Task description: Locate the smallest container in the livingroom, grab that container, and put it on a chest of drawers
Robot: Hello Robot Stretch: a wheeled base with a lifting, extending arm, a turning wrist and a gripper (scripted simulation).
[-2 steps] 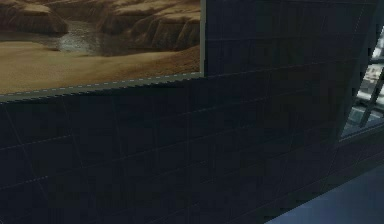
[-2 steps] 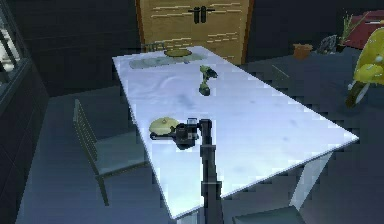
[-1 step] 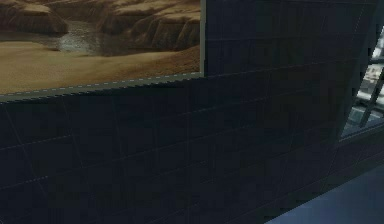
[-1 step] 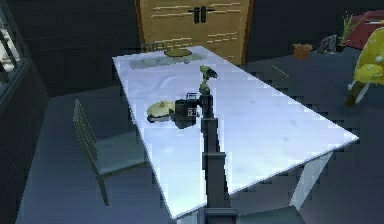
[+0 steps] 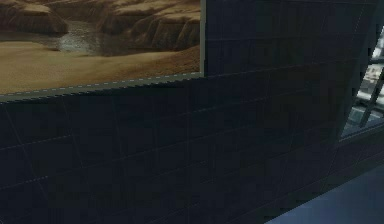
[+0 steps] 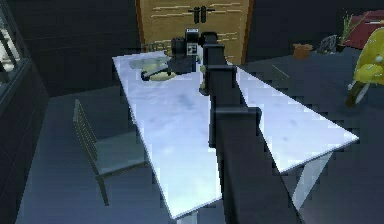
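1. Pale low dish (image 6: 155, 72), likely the wanted container, lies at the far end of the white desk (image 6: 180, 135), near its corner.
2. Dark arm (image 6: 235, 130) reaches along the desk. The hand (image 6: 178, 58) is at the dish; over it or touching it, unclear.
3. Hand's state: cannot tell. Whether it holds anything: cannot tell either.
4. Handling guess: small, light, stiff, smooth-walled, maybe breakable. It could skid on the slick top.
5. Best hold, I judge: at the rim on the hand's side, straddling the wall, then lift straight up.
6. Chair (image 6: 98, 150) stands beside the desk, off the arm's line.
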